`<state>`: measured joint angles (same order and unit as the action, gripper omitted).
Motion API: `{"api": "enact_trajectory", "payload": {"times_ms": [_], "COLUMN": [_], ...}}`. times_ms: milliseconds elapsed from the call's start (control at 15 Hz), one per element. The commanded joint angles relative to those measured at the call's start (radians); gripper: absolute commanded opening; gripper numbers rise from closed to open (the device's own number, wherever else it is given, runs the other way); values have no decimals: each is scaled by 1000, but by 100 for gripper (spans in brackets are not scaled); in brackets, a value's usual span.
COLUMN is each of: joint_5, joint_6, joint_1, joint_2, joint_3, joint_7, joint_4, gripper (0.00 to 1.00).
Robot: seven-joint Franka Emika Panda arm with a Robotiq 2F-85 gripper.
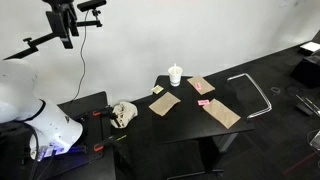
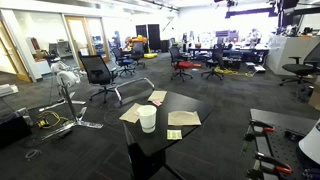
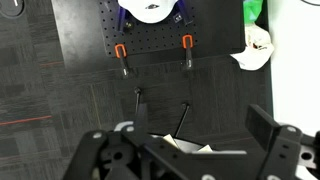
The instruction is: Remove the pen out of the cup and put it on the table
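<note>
A white cup (image 1: 175,75) stands near the edge of the black table (image 1: 250,65), among brown paper sheets. It also shows in an exterior view (image 2: 148,119). The pen is too small to make out in either exterior view. My gripper (image 1: 66,30) hangs high above the robot's base, far up and to the side of the cup. In the wrist view my gripper (image 3: 195,135) is open and empty, its fingers wide apart over the dark floor. The cup does not show in the wrist view.
Brown paper sheets (image 1: 220,112) and a small pink item (image 1: 204,102) lie round the cup. A crumpled white cloth (image 1: 123,113) lies near the base and also shows in the wrist view (image 3: 255,45). Orange-tipped clamps (image 3: 120,52) hold the black board. Office chairs (image 2: 98,72) stand behind.
</note>
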<state>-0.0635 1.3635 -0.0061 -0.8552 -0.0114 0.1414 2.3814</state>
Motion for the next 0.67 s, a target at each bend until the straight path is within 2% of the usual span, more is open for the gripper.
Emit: {"api": "enact_trajectory", "payload": {"times_ms": [0, 400, 600], "joint_5": [-5, -5, 47], "joint_6": [-3, -3, 41], "joint_1": [-15, -15, -13], "joint_2": [1, 1, 42], "joint_3": [-9, -9, -5], "joint_7": [-9, -9, -45], "joint_4": [-3, -3, -16], "gripper": [100, 100, 100]}}
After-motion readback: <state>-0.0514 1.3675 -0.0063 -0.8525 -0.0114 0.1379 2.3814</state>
